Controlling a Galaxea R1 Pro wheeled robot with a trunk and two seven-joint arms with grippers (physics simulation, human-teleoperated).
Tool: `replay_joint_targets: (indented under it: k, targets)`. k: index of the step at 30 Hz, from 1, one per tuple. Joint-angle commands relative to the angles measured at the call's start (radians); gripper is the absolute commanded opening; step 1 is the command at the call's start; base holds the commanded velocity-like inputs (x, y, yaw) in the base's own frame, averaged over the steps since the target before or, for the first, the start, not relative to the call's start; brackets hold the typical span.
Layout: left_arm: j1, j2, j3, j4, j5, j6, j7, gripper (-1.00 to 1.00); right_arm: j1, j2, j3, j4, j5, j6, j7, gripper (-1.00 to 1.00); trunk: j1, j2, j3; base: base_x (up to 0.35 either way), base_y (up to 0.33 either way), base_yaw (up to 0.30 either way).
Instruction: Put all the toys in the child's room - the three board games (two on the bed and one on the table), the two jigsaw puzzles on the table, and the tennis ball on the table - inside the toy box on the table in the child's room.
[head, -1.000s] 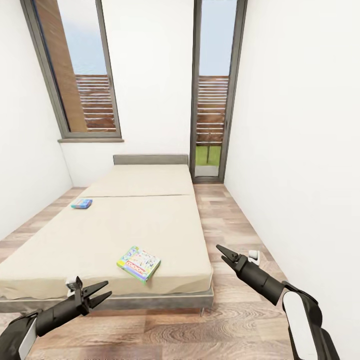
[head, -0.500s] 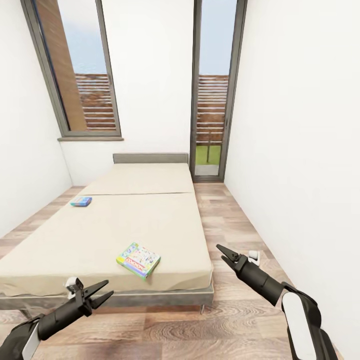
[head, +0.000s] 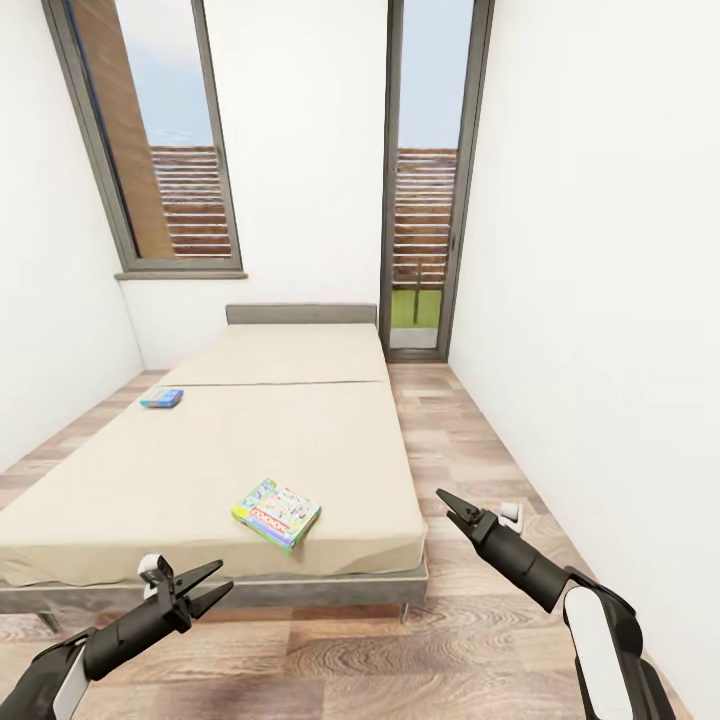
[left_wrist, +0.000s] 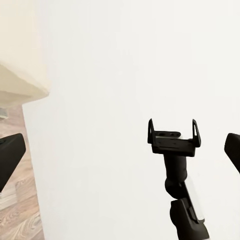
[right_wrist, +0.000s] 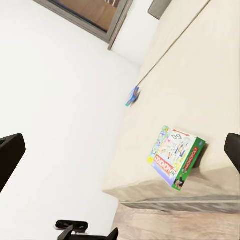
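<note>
Wood-plank floor (head: 470, 420) runs beside the bed (head: 250, 450) in front of you, in a narrow white room with two tall windows (head: 160, 140). Two board games lie on the mattress: the green-edged box (head: 277, 514) near the foot, the small blue box (head: 161, 399) farther up. Your left gripper (head: 198, 588) and right gripper (head: 452, 507) both hang spread apart, holding nothing.

Bed (head: 250, 440): beige cover, dark grey frame, low grey headboard, standing on wood-plank floor (head: 450, 640). On it: green-edged box (head: 277, 514) near the foot; small blue box (head: 161, 398) by the left edge, well apart.
</note>
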Motion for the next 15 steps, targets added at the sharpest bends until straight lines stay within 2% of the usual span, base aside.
replay_joint_targets:
  k: [1, 15]
  targets:
    - [-0.001, 0.000, 0.001, 0.000, 0.000, 0.011, -0.004, 1.00, -0.001, 0.001, -0.003, 0.000, 0.000, 0.006, 0.004, 1.00, 0.004, -0.008, -0.004, 0.000, 0.000, 0.000]
    - [-0.001, 0.000, 0.001, 0.000, 0.000, 0.011, -0.004, 1.00, -0.001, 0.001, -0.003, -0.001, -0.001, 0.005, 0.003, 1.00, 0.004, -0.008, -0.004, 0.000, 0.000, 0.000]
